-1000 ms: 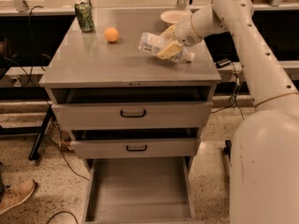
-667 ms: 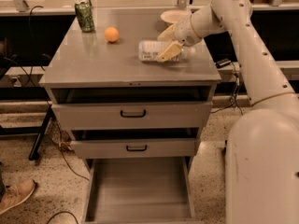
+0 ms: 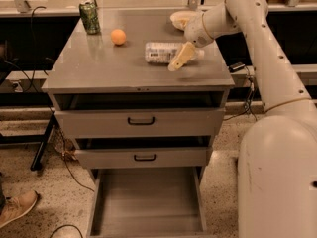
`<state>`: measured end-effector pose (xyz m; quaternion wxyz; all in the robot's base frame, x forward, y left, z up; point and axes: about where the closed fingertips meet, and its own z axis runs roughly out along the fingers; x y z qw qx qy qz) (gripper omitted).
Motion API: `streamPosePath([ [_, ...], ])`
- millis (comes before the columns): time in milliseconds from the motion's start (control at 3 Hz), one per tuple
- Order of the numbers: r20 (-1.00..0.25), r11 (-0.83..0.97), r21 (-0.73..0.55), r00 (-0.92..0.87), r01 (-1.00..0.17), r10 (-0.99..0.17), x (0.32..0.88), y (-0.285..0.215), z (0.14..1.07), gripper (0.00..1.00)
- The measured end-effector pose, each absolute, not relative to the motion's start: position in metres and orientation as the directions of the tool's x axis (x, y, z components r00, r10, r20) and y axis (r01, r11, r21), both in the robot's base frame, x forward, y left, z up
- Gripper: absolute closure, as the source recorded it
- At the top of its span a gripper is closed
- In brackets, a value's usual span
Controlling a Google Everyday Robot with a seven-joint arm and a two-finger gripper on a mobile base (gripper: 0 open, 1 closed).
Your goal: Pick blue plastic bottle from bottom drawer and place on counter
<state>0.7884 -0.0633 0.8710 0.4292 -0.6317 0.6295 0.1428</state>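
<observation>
The blue plastic bottle [image 3: 159,52] lies on its side on the grey counter [image 3: 114,71], right of centre, with its cap end to the right. My gripper [image 3: 184,54] reaches in from the upper right and is open around the bottle's right part. One pale finger [image 3: 178,61] crosses in front of the bottle and the other is visible beyond it. The bottom drawer [image 3: 148,202] stands pulled open below, and its flat floor is bare.
A green soda can [image 3: 89,17] and an orange ball [image 3: 118,36] stand at the counter's back left. A pale dish [image 3: 179,18] sits at the back right. Two upper drawers [image 3: 141,121] with black handles stand slightly open. My arm's body [image 3: 277,172] fills the right. A shoe [image 3: 17,207] is at lower left.
The bottle was held tilted above the counter. It has come down and now lies flat on the counter, with my gripper still around it.
</observation>
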Motion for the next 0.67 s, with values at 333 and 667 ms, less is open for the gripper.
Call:
streamPosePath([
  [333,-0.691,0.182,-0.433,0.195,-0.883,-0.696,0.775,-0.082,0.899,0.00],
  [667,-0.620,0.245,-0.572,0.218,-0.783,-0.754,0.739,-0.125,0.966,0.00],
])
